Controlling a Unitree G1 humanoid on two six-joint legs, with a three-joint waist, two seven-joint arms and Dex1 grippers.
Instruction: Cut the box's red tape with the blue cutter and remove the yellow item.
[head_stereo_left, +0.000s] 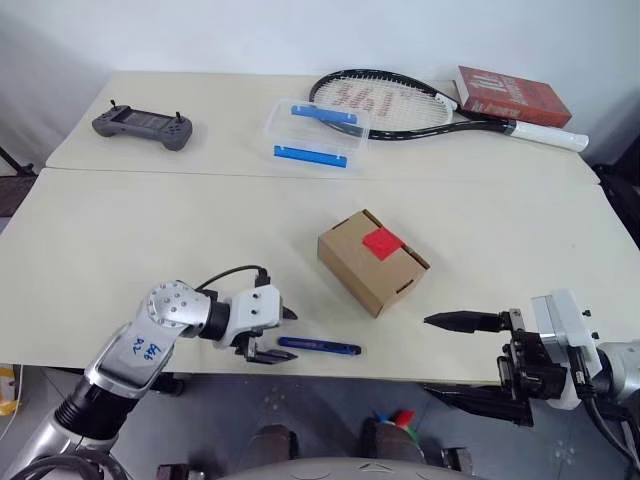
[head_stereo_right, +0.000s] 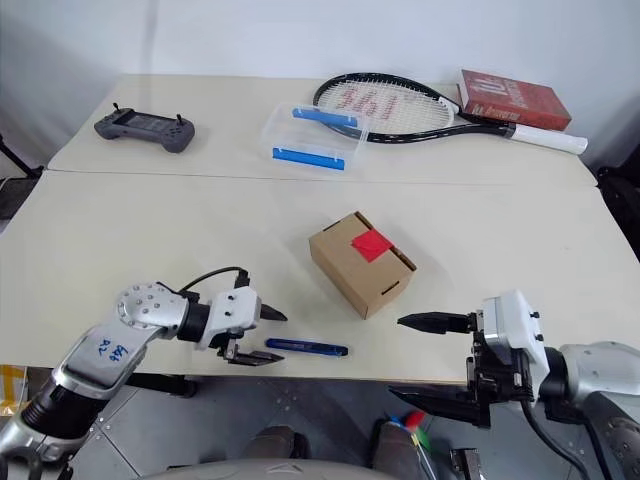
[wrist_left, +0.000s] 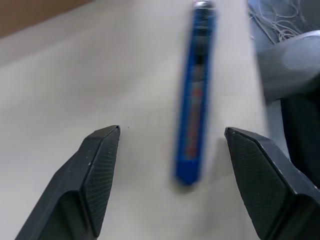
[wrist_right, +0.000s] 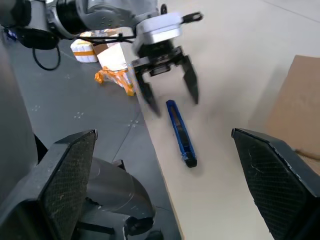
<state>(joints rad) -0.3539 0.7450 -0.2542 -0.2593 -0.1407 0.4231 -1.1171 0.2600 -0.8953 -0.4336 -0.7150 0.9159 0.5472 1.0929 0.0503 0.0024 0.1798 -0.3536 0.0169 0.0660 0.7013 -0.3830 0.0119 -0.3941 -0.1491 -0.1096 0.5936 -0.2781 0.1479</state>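
Jaws of the left gripper (head_stereo_left: 272, 335) stand apart, just beside the slim blue pen-shaped cutter (head_stereo_left: 319, 346) lying on the desk (head_stereo_left: 150, 240); right gripper (head_stereo_left: 465, 358) jaws gape wide.

Even, soft light gives faint shadows on the table (head_stereo_left: 150, 260); the cutter (wrist_left: 194, 100) is blurred in the left wrist view.

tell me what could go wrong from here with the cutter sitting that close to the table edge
1. The blue cutter lies loose along the table's near edge; a nudge from the open left gripper beside its end could push it off.
2. It lies flat, so the fingers may slide over the slim body rather than catch it.
3. The red tape on the box is uncut.
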